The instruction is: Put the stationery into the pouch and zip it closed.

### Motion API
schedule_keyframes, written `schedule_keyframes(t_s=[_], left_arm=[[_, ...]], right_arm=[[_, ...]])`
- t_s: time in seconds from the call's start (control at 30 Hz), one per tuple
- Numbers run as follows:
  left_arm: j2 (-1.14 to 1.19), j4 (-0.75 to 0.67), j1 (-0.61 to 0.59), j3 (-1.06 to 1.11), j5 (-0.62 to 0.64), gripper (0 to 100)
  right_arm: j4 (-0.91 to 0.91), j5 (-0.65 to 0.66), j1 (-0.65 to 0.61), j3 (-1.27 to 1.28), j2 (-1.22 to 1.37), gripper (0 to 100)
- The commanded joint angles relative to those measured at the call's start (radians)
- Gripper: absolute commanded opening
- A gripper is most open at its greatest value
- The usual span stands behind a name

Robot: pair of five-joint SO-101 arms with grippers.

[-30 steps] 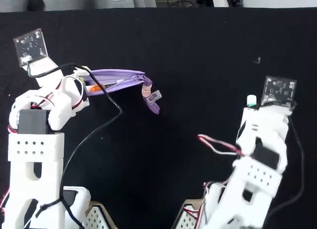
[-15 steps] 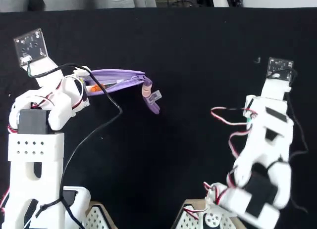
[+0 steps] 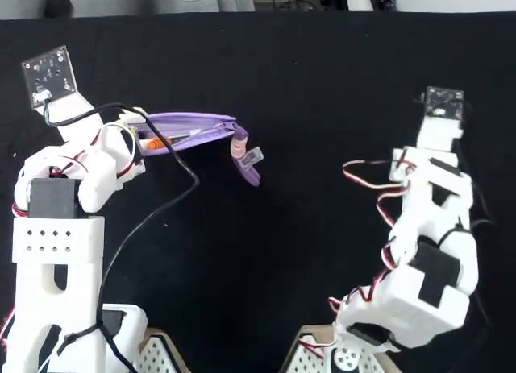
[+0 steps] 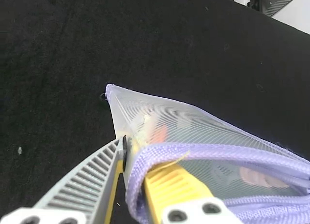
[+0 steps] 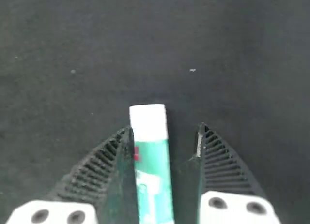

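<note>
A purple mesh pouch [image 3: 189, 131] is held up at the table's far left, its mouth open, with an orange item [image 3: 156, 144] and other stationery inside. My left gripper [image 3: 139, 141] is shut on the pouch's near end. In the left wrist view the purple zip rim [image 4: 160, 154] sits pinched in the left gripper [image 4: 128, 146]. My right gripper [image 5: 164, 132] is open around a green stick with a white cap [image 5: 149, 151], lying on bare black cloth. The right arm [image 3: 427, 188] stands on the right side, far from the pouch.
A pink and purple zip tag [image 3: 246, 159] trails off the pouch's right end. The black table cloth [image 3: 322, 83] is bare between the two arms. Both arm bases [image 3: 56, 268] stand along the front edge.
The right arm has come down and unfolded, its wrist swinging forward and slightly left with the green stick between its open jaws. The left arm and the pouch have not moved.
</note>
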Motion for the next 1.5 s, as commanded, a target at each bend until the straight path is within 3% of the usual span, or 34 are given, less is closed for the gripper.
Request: schedule_keyframes(t_s=[0.0, 0.2, 0.37, 0.53, 0.73, 1.0, 1.2, 1.47], left_arm=[[-0.002, -0.018, -0.004, 0.001, 0.008, 3], [-0.002, -0.015, -0.004, 0.002, 0.008, 3], [-0.002, -0.015, -0.004, 0.002, 0.008, 3], [-0.002, -0.015, -0.004, 0.002, 0.008, 3], [-0.002, -0.015, -0.004, 0.002, 0.008, 3], [-0.002, -0.015, -0.004, 0.002, 0.008, 3], [-0.002, -0.02, -0.004, 0.018, 0.008, 3], [-0.002, -0.021, -0.002, 0.022, 0.008, 3]], right_arm=[[-0.021, 0.002, -0.051, -0.084, 0.024, 20.1], [-0.02, -0.002, -0.046, -0.17, 0.159, 19.8], [-0.018, 0.003, -0.035, -0.213, 0.229, 9.8], [-0.008, -0.012, -0.009, -0.216, 0.185, 1.7], [0.058, -0.043, -0.018, -0.216, 0.056, 1.2], [0.189, -0.044, -0.157, -0.208, -0.234, 1.2], [0.23, -0.173, -0.272, -0.208, -0.467, 1.1], [0.247, -0.236, -0.48, -0.185, -0.699, 1.1]])
